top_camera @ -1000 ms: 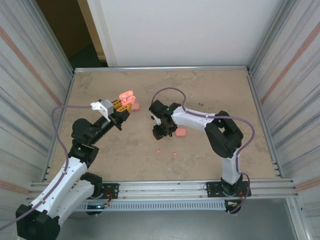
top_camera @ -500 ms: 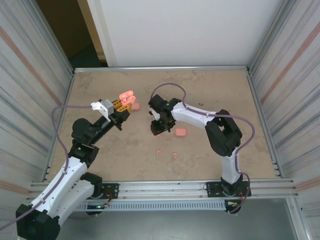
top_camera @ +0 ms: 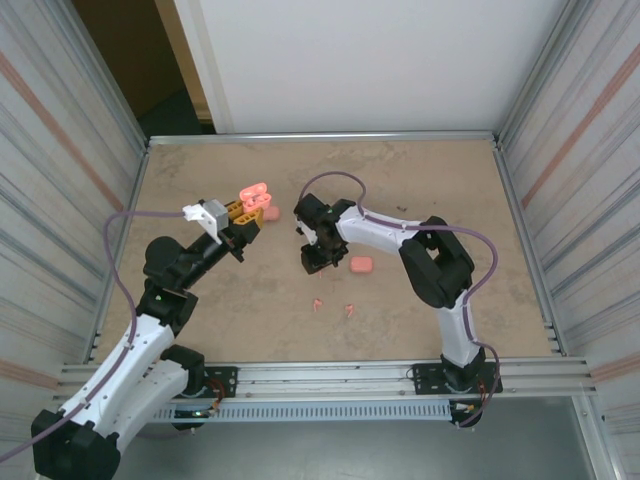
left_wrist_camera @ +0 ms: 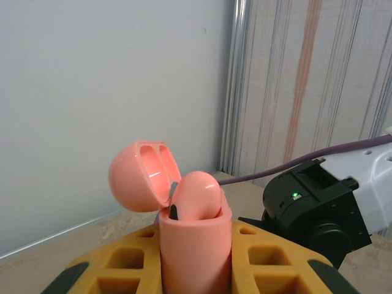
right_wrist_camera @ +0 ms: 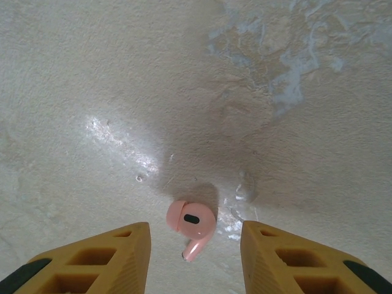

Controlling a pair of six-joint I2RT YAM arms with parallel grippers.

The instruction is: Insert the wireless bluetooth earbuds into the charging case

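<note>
Right fingers (top_camera: 312, 262) have slid toward 9 o'clock, leaving the closed pink case (top_camera: 362, 264) at their 3 o'clock, and have narrowed. They stand apart astride one earbud (right_wrist_camera: 191, 222) lying on the worktop (top_camera: 430, 190), touching it on neither side. Left fingers (top_camera: 241, 211) clamp the charging case (left_wrist_camera: 195, 245) upright, its lid (left_wrist_camera: 139, 176) flipped open toward 10 o'clock. Two more earbuds (top_camera: 318, 303) lie at 6 o'clock of the right fingers.

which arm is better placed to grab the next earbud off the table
Right. The right hand hangs open over the table with an earbud lying untouched between its fingers. The left hand is shut on the open case, holding it upright.
</note>
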